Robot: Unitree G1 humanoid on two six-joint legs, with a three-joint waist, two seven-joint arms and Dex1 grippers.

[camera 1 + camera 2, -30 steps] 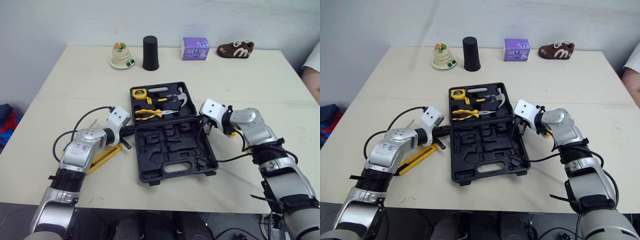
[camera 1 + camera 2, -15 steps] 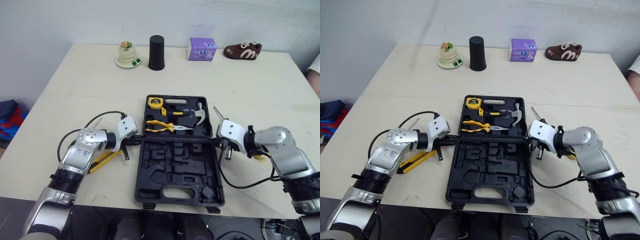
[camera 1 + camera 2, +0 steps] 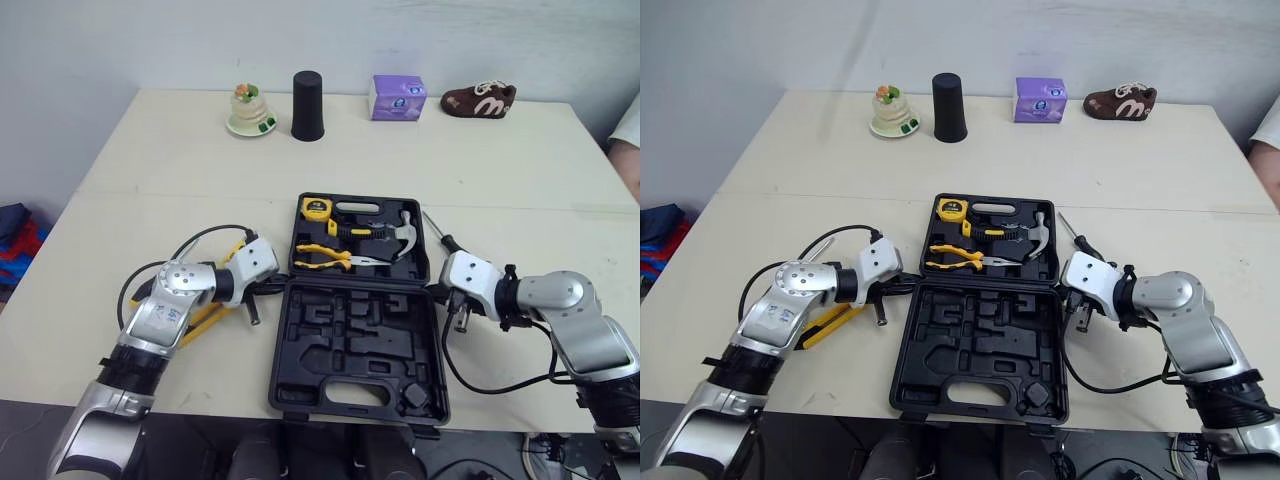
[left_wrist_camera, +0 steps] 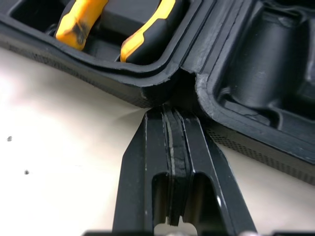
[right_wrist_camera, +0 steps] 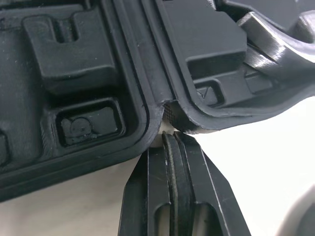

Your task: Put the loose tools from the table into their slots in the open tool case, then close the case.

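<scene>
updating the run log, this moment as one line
tool case: open | left gripper: shut, at its left hinge | right gripper: shut, at right hinge | loose: screwdriver, yellow tool

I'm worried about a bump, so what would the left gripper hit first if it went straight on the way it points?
The black tool case: the left gripper, shut, points into the hinge notch between its two halves. The tips look nearly touching it, though depth is unclear.

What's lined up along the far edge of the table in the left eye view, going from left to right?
Little cake ornament → black cup → purple box → brown shoe.
</scene>
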